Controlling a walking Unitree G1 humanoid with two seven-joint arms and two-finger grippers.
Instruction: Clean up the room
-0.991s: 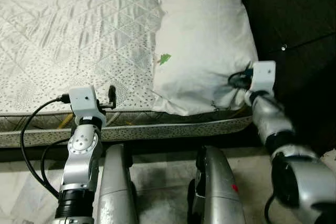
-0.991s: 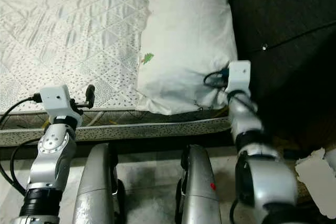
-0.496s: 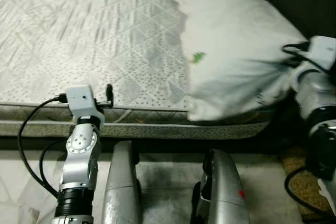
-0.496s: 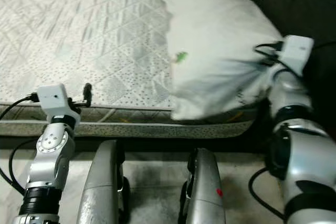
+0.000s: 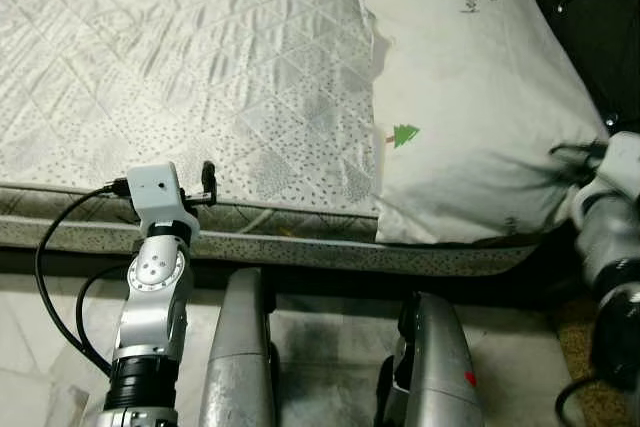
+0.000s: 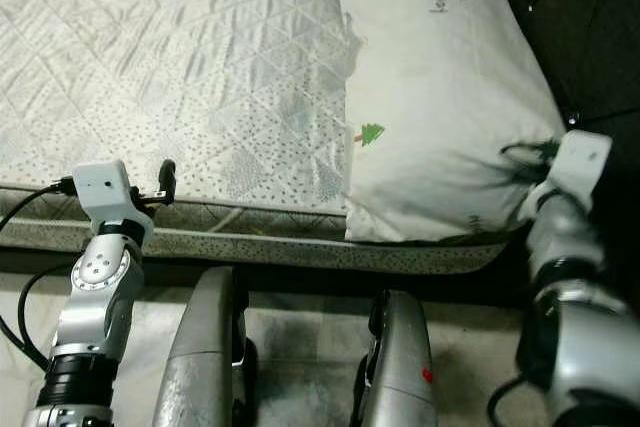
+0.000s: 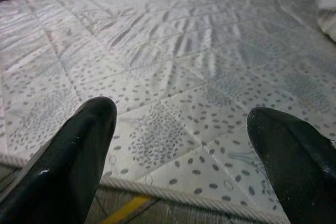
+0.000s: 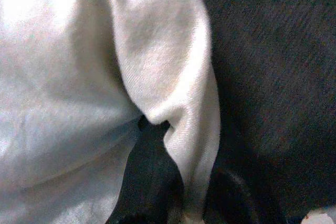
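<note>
My right gripper point(image 8: 184, 192) pinched a fold at the near corner of the white pillow point(image 5: 470, 117), which lay on the quilted mattress point(image 5: 200, 77) just ahead of it. My left gripper point(image 7: 184, 145) hovered with fingers point(image 7: 79, 150) spread wide above the mattress edge, well apart from the pillow.

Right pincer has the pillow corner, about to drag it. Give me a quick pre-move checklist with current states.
1. Right pincer pinching fabric at the pillow corner: ok.
2. Grip deep enough to hold under pull: cannot tell; a thin fold sits between the fingers.
3. Left pincer open, holding nothing: ok.
4. Left pincer at the mattress edge, away from the pillow: ok.
5. Pillow fully on the mattress: not ok; its near corner overhangs the edge.
</note>
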